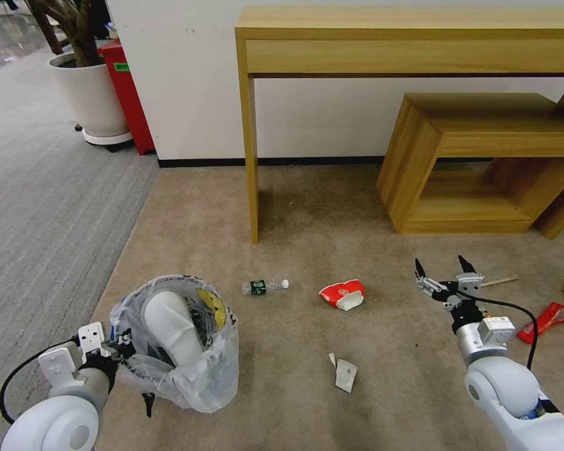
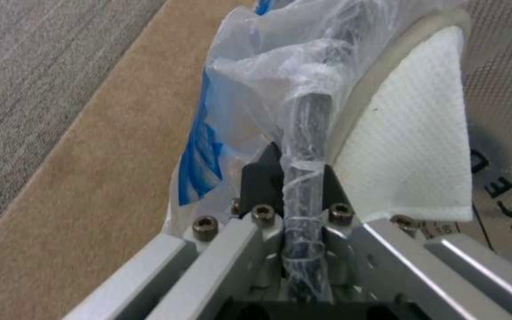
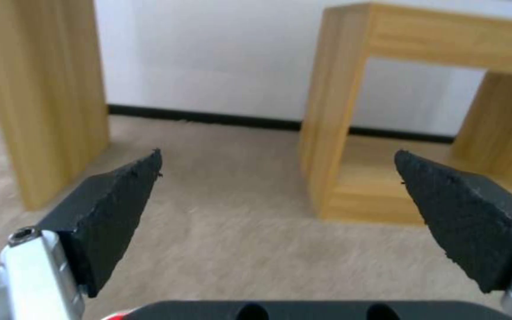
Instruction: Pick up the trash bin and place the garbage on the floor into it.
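Nearest the robot on its left side, the left claw is clamped on the rim of the trash bin, a small round dark bin lined with a crinkled clear bag bearing black lettering and a yellow sticker, with a white slipper already standing inside; the left wrist view shows the dark rim, wrapped in plastic, pinched between the jaws. The bin is in hand, so the work looks to be at the collecting stage. On the robot's right side, the right claw hovers wide and empty above the floor, a beige carpet. A torn white scrap lies near the bin; farther off are a crushed red-and-white paper cup, a tiny bottle and a red wrapper. The next move probably calls for lowering the right claw onto one piece, then carrying it over the bin's mouth.
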{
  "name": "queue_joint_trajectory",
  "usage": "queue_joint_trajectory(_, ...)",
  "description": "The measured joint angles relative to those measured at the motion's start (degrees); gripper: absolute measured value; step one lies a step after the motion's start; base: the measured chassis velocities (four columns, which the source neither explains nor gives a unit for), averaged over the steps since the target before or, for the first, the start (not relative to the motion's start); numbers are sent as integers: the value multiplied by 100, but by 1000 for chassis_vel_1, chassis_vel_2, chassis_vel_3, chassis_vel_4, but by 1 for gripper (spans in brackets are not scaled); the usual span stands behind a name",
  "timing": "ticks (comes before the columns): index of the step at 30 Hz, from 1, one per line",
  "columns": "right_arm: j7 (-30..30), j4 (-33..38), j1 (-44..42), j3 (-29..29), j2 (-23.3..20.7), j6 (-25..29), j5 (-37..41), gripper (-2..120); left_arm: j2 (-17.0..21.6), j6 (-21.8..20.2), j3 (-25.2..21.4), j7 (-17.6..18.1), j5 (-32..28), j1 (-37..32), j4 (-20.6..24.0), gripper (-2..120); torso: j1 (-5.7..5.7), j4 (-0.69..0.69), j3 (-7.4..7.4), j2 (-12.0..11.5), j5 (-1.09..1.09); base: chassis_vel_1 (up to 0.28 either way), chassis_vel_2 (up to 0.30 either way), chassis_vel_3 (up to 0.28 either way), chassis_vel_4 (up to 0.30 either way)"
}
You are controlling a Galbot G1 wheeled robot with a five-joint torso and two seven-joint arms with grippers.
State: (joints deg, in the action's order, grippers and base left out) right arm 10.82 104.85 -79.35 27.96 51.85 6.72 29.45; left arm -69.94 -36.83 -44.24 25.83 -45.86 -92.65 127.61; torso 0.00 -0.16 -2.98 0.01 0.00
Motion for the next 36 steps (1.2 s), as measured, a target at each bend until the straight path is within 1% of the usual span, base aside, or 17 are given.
queue_joint_trajectory(3,-7,93,-48,-92,-67,-261,238,100,-5,0,5,0,0,34,-43,1,0,0,0,0,0,0,0,0,0)
queue_joint_trajectory(5,99,179,-55,-211,-105,-608,594,100,-18,0,14,0,-1,59,-81,1,0,0,0,0,0,0,0,0,0)
queue_joint_trajectory(6,170,259,-52,-283,-138,-1001,1020,100,-25,0,20,0,0,71,-113,1,0,-1,0,0,0,0,0,0,0)
queue_joint_trajectory(7,170,259,-52,-283,-138,-1001,1020,100,-25,0,20,0,0,71,-113,1,0,-1,0,0,0,0,0,0,0)
queue_joint_trajectory(9,352,396,-6,-414,-198,-1528,1676,100,-37,2,27,0,10,82,-152,1,0,0,0,0,1,0,0,0,0)
queue_joint_trajectory(10,433,488,31,-454,-260,-1934,2100,100,-48,6,32,-3,23,88,-173,1,0,1,0,0,1,0,0,0,0)
queue_joint_trajectory(11,433,488,31,-454,-260,-1934,2100,100,-48,6,32,-3,23,88,-173,1,0,1,0,0,1,0,0,0,0)
queue_joint_trajectory(14,963,579,282,-745,-424,-2873,2968,100,-103,21,52,-12,52,119,-215,1,0,1,0,0,0,0,0,0,0)
queue_joint_trajectory(15,1057,574,351,-857,-466,-3022,3120,100,-124,27,55,-14,64,126,-229,1,0,0,-1,0,2,0,0,0,0)
queue_joint_trajectory(16,1057,574,351,-857,-466,-3022,3120,100,-124,27,55,-14,64,126,-229,1,0,0,-1,0,2,0,0,0,0)
queue_joint_trajectory(19,1464,481,492,-1323,-515,-3349,3305,100,-179,60,59,-27,107,131,-275,1,0,0,0,0,1,0,0,0,0)
queue_joint_trajectory(23,1774,301,621,-1771,-434,-3654,3350,100,-210,71,46,-34,123,136,-303,1,0,-1,0,0,-1,0,0,0,0)
queue_joint_trajectory(24,1774,301,621,-1771,-434,-3654,3350,100,-210,71,46,-34,123,136,-303,1,0,-1,0,0,-1,0,0,0,0)
queue_joint_trajectory(27,1903,-29,906,-2278,-282,-3706,3217,100,-224,82,30,-34,126,143,-328,1,0,0,-1,0,0,0,0,0,0)
queue_joint_trajectory(28,1903,-29,906,-2278,-282,-3706,3217,100,-224,82,30,-34,126,143,-328,1,0,0,-1,0,0,0,0,0,0)
queue_joint_trajectory(32,1957,-631,1325,-2847,-26,-3674,3094,100,-231,95,-11,-34,125,145,-380,1,0,1,-1,0,0,0,0,0,0)
queue_joint_trajectory(36,2014,-1004,1413,-3068,151,-3624,2961,100,-225,111,-20,-34,107,193,-457,1,0,0,-1,0,0,0,0,0,0)
